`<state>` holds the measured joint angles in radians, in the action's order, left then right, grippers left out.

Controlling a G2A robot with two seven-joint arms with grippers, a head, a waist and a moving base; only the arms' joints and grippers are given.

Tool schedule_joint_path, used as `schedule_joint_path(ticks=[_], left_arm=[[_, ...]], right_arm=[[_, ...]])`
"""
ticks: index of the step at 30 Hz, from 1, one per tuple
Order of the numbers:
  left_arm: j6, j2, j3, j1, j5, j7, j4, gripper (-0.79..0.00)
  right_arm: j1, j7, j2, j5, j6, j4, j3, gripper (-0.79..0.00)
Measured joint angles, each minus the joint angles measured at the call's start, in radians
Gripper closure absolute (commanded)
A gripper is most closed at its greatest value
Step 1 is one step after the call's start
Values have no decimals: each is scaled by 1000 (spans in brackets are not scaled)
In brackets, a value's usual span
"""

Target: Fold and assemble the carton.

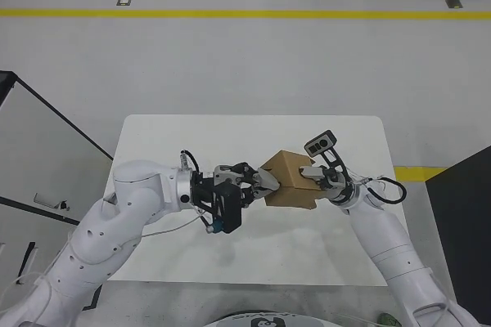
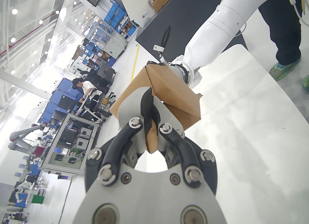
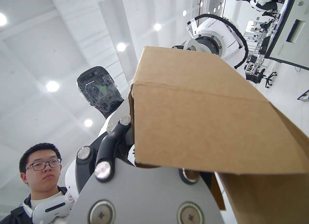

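A brown cardboard carton hangs above the middle of the white table, held between both arms. My left gripper is shut on a flap at the carton's near-left corner; in the left wrist view the fingers pinch the cardboard edge of the carton. My right gripper grips the carton's right side. In the right wrist view the carton covers the fingers, with one cardboard wall running down between the finger bases.
A dark panel stands off the table's right edge. A grey cabinet sits to the left. A yellow floor line runs along the back.
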<state>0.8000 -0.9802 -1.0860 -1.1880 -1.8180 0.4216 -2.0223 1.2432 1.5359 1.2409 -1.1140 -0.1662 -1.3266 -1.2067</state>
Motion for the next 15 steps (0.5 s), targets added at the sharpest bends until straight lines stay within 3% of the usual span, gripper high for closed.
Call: schedule_joint_path(ticks=[15], left_arm=[[-11, -3, 35, 26, -25, -20, -2, 0]], right_arm=[[0, 0, 0, 0, 0, 0, 0, 0]])
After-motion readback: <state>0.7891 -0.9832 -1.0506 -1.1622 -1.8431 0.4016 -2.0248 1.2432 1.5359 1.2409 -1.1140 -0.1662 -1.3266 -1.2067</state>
